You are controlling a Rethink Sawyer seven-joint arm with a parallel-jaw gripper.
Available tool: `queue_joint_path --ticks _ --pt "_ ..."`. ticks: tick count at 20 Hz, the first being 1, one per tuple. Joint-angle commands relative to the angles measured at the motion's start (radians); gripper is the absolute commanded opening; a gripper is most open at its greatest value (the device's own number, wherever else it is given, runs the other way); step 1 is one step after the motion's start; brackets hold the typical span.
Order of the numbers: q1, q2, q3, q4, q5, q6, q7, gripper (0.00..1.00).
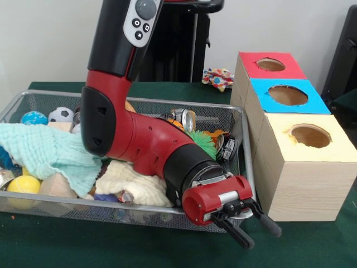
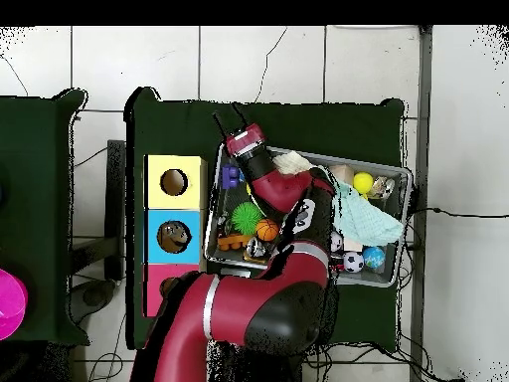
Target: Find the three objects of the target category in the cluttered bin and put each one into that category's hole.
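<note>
Searching step by the look of it: wire-mesh bin (image 1: 33, 100) at left heaped with cloths and balls, no clear plastic bottle visible. Next calls for digging under the clutter. Hand (image 1: 245, 223) spread, empty, slung low past the bin's corner. Blue-topped hole (image 1: 288, 95) at right, vacant.

The robot's arm (image 1: 134, 134) is built of glossy red, rounded shells joined by black cylindrical segments, with a silver band at the wrist. A grey oval panel (image 1: 142, 19) on the upper black link carries round buttons with white symbols. The claw (image 1: 256, 231) has two slim black rubbery fingers (image 1: 237, 233) beneath a red cylindrical cap.
</note>
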Motion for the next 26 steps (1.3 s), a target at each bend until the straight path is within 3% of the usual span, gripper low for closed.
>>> queue_joint_path --ticks 1,20,26 --pt "0.014 0.217 0.090 -0.061 0.051 0.224 -0.043 1.00" --pt "0.020 0.221 0.077 -0.056 0.076 0.216 -0.042 1.00" --pt "0.014 0.203 0.101 0.013 0.177 0.207 -0.080 1.00"
